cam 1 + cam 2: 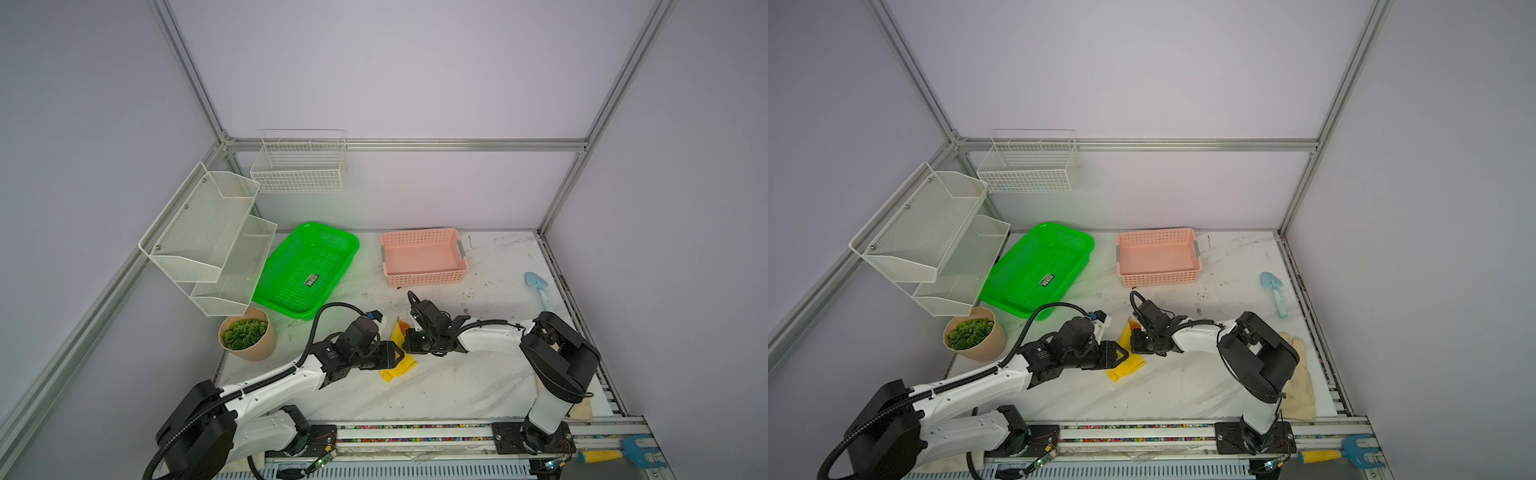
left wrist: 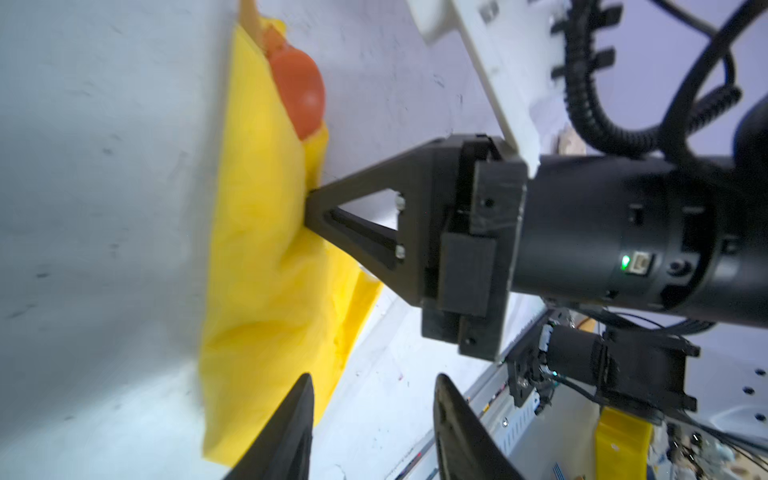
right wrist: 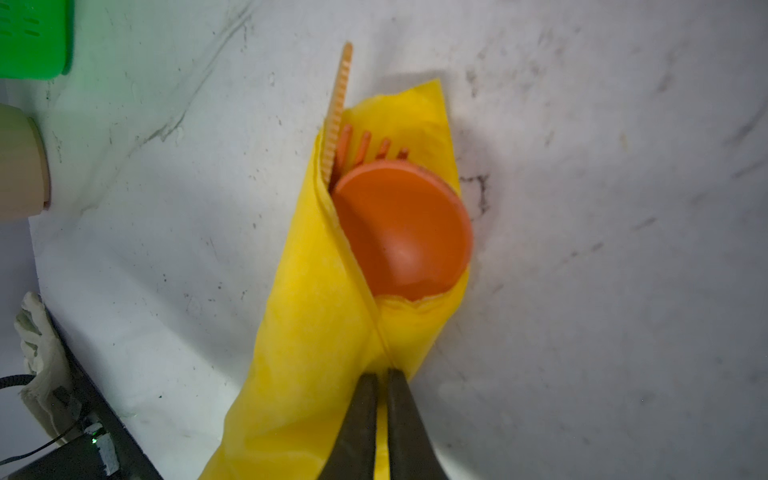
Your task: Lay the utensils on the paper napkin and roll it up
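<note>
inspector: condition of the bench?
clerk: the white marbled bench [image 1: 457, 386] was scuffed. the green basket [image 1: 307, 270] and the pink basket [image 1: 424, 257] stood at its far side, well apart from the work.
inspector: the paper napkin?
clerk: the paper napkin [image 3: 316, 332] lay near mid-bench between the two arms, folded over lengthwise into a loose wrap.
inspector: the tools?
clerk: the right tool [image 3: 383, 374] was pressed nearly together, pinching the napkin's overlapping fold. the left tool [image 2: 374, 378] stood spread at the end away from the spoon, gripping nothing. contact with the yellow edge could not be told.
inspector: the utensils?
clerk: the spoon [image 3: 407, 232] sat inside the wrap, its round bowl showing at the open end. the fork [image 3: 361, 145] lay under it, tines just visible past the bowl.
</note>
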Robot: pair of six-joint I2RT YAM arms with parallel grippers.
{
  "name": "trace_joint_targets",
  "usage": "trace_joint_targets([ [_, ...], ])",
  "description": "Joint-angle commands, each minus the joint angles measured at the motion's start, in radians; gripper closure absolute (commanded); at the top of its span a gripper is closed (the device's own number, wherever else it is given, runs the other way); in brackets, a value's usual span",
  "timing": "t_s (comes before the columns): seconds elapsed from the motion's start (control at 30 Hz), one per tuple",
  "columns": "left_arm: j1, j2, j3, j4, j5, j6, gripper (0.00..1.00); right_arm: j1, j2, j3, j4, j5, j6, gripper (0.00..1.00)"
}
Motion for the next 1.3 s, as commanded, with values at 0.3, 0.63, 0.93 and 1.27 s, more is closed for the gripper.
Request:
trace_joint_targets([
  [0.3,0.049,0.173,0.098,-0.021,-0.043,0.115,0.56,0.018,0.031,0.003,-0.086,0.051,-0.013,0.87],
  [0.63,0.048,0.211,0.078,0.039,0.0,0.099,0.56,0.018,0.021,0.013,-0.098,0.059,-0.016,0.87],
  [0.93,0.048,0.221,0.014,0.06,0.031,0.088,0.56,0.018,0.024,0.017,-0.1,0.06,-0.022,0.87],
  [1.27,0.048,0.194,-0.011,-0.013,0.008,0.086,0.61,0.018,0.012,0.02,-0.115,0.068,-0.03,0.87],
])
